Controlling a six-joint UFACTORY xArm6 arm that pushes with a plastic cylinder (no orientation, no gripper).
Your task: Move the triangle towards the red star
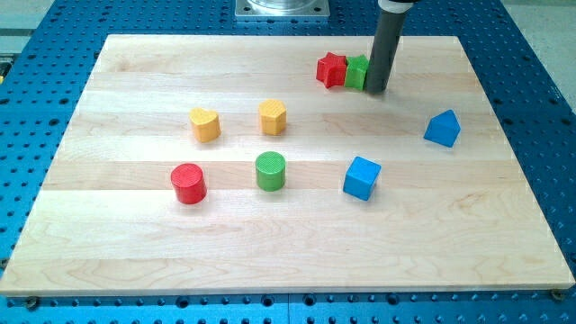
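The red star lies near the view's top, right of centre. A green block touches its right side; its shape is partly hidden by the rod. My tip stands against the green block's right side. The blue triangle-like block sits at the view's right, below and to the right of my tip, well apart from it and from the red star.
A blue cube, a green cylinder and a red cylinder lie across the middle. A yellow heart and a yellow hexagon lie above them at the left. The wooden board rests on a blue perforated table.
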